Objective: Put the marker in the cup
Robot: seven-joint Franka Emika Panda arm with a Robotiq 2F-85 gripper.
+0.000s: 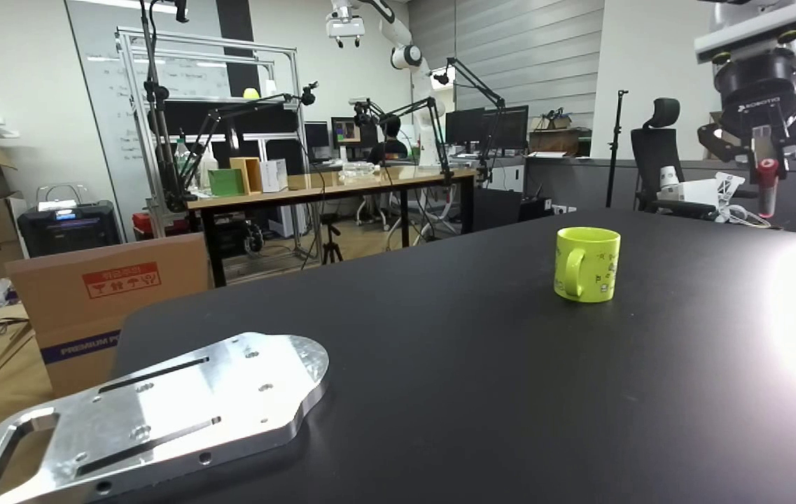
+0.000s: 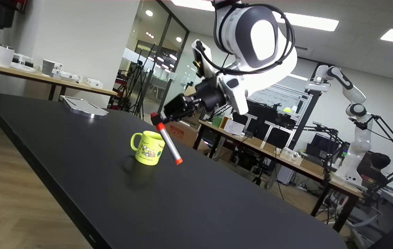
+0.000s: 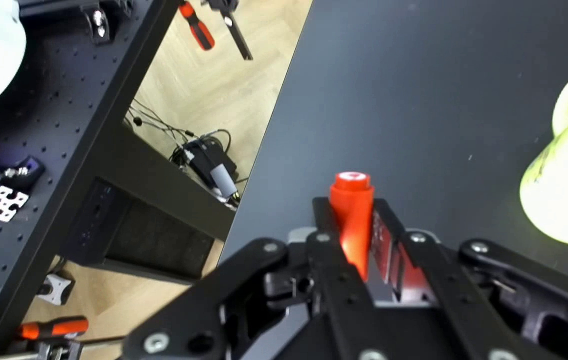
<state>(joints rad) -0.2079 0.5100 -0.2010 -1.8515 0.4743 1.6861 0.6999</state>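
My black two-fingered gripper point(image 3: 352, 210) is clamped on the thin, straight marker with a red cap, pale grey barrel and orange-red end point(image 2: 171, 145), which I hold in the air above the flat black surface point(image 2: 199, 207). I have it by the capped end, whose tip juts just past my fingertips. In an exterior view its long axis slants, the orange-red end pointing down and toward the right of that picture. My white-and-grey arm point(image 2: 265, 41) hangs in from above, bent at the wrist, with the gripper angled down to the picture's left. The bright yellow-green cylindrical cup with a looped handle point(image 2: 148, 148) stands upright on the surface, well apart from the marker.
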